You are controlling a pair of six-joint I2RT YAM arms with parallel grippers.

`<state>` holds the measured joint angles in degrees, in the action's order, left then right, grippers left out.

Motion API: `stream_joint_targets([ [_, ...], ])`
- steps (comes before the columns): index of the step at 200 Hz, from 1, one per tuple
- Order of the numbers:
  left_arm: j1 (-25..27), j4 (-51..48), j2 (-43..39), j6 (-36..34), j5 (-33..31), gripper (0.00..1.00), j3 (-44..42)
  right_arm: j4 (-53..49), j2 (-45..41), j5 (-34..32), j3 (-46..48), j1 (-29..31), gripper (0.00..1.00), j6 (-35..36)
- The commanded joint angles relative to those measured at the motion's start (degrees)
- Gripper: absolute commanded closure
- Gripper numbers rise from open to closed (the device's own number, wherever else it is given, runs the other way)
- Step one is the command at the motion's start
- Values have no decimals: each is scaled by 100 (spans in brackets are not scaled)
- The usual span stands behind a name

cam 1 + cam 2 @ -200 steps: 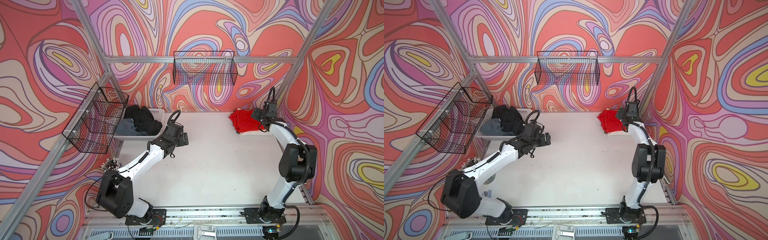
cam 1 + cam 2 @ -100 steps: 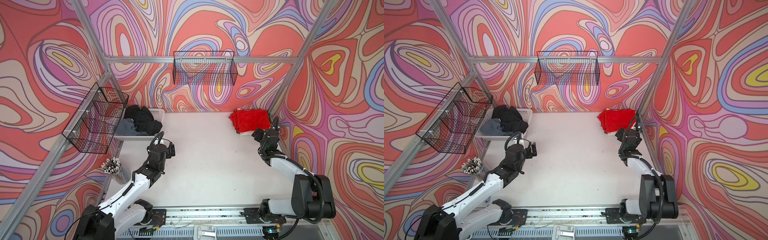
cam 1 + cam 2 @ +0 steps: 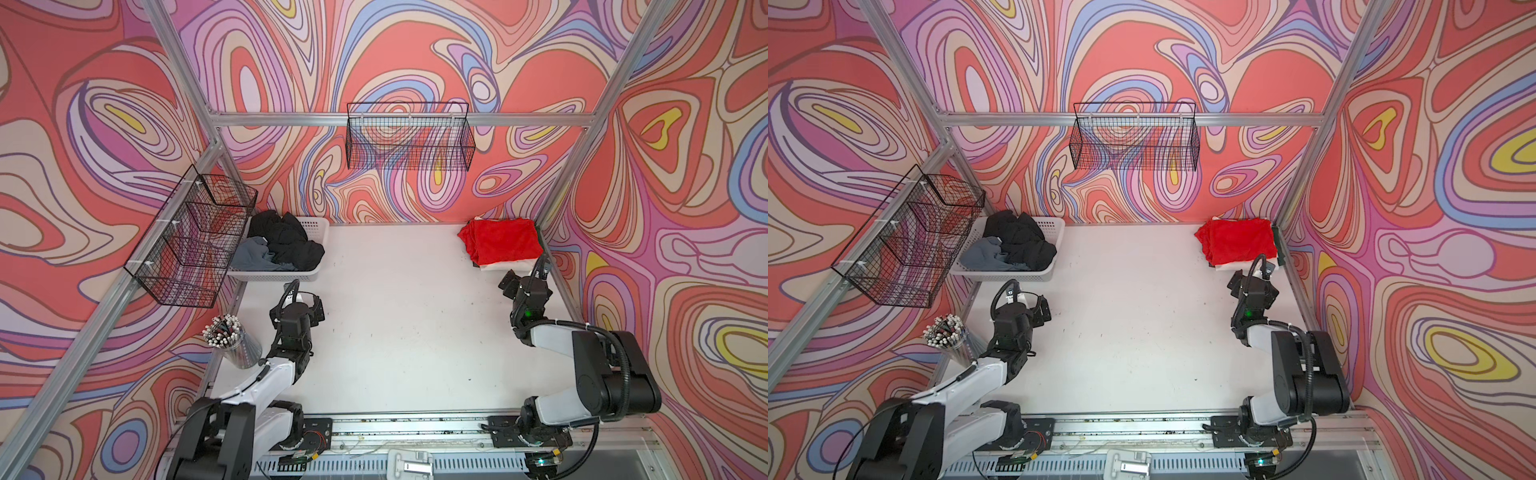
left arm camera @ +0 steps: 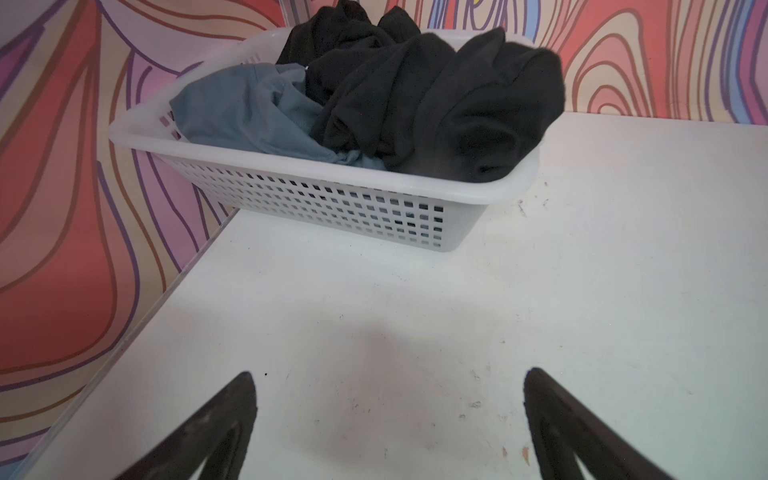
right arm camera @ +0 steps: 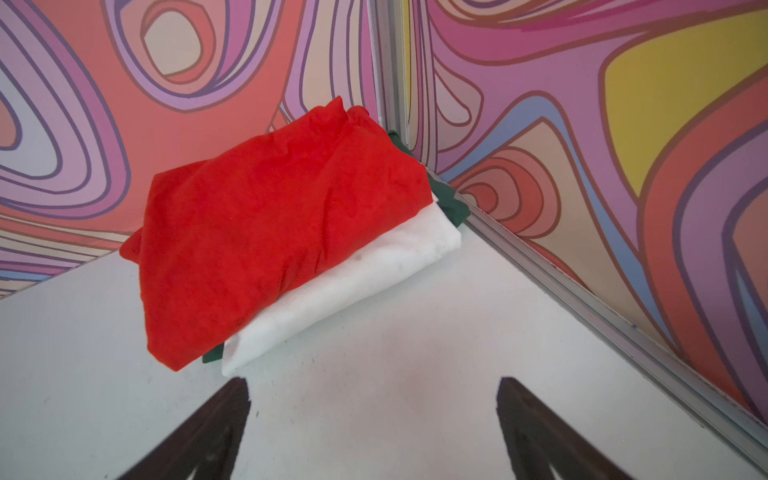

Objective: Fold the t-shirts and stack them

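A folded bright red t-shirt point(image 3: 500, 243) point(image 5: 270, 232) tops a stack in the far right corner. It lies on a folded white t-shirt point(image 5: 353, 282), and a dark green t-shirt point(image 5: 451, 203) peeks out underneath. Crumpled black t-shirts point(image 3: 286, 243) point(image 4: 415, 104) and a grey t-shirt point(image 3: 251, 257) point(image 4: 249, 112) fill the white basket point(image 3: 316, 226) at the far left. My left gripper point(image 3: 307, 301) point(image 4: 390, 382) is open and empty, a short way in front of the basket. My right gripper point(image 3: 523, 277) point(image 5: 374, 386) is open and empty, just in front of the stack.
Black wire baskets hang on the back wall point(image 3: 409, 141) and the left wall point(image 3: 195, 237). A cup of pens point(image 3: 232, 345) stands at the table's left edge beside my left arm. Aluminium frame posts point(image 5: 582, 291) border the table on the right.
Both arms have drawn back toward the front. The right gripper came off the red stack, and the left gripper retreated from beside the basket. Both stayed open.
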<state>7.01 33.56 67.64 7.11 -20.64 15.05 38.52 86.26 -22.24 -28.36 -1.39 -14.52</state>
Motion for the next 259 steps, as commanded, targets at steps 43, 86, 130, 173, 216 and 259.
stream_joint_targets([
  [43,-259,3224,2100,-819,1015,0,-26,2373,379,79,969,68,2,364],
  [86,-333,1905,2070,-864,1455,0,545,2870,605,493,1045,229,2,778],
  [130,-631,1642,2061,-685,1908,0,709,2656,1128,533,667,525,2,1156],
  [173,-635,1632,2042,-651,1877,0,687,2794,1136,522,692,521,2,1167],
  [216,-630,1663,2045,-650,1874,0,681,2812,1160,524,692,525,2,1180],
  [259,-630,1667,2053,-649,1874,0,676,2807,1165,524,689,523,2,1179],
])
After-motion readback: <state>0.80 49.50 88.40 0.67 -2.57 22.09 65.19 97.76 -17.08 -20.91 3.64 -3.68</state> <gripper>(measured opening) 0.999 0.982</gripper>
